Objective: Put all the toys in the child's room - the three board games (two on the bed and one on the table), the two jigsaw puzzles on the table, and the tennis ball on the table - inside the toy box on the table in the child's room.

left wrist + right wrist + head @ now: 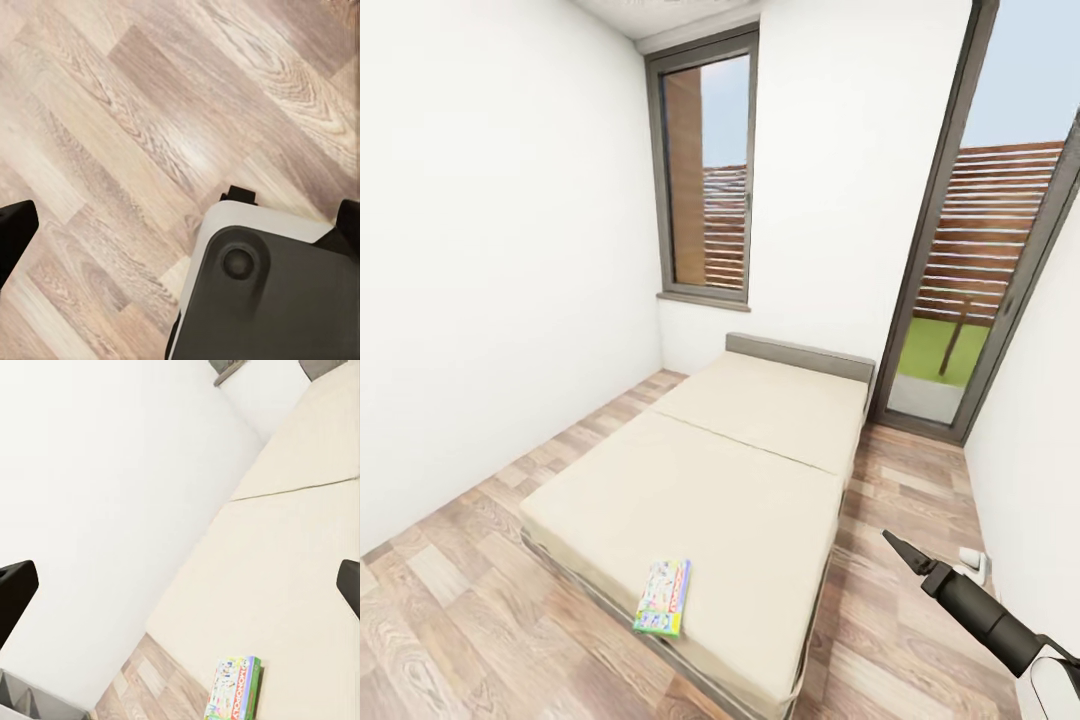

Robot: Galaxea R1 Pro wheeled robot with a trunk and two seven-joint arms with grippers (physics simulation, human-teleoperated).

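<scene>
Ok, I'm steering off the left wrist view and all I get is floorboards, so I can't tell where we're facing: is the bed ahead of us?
Observer: Yes. In the head view the bed lies straight ahead, running away from us.
Operator: Anything on it to grab?
Observer: A board game lies flat on the near mattress, close to its near edge.
Operator: Is the right arm ready?
Observer: The right gripper hangs over the floor to the right of the bed, empty. The right wrist view shows its fingers spread wide.
</scene>
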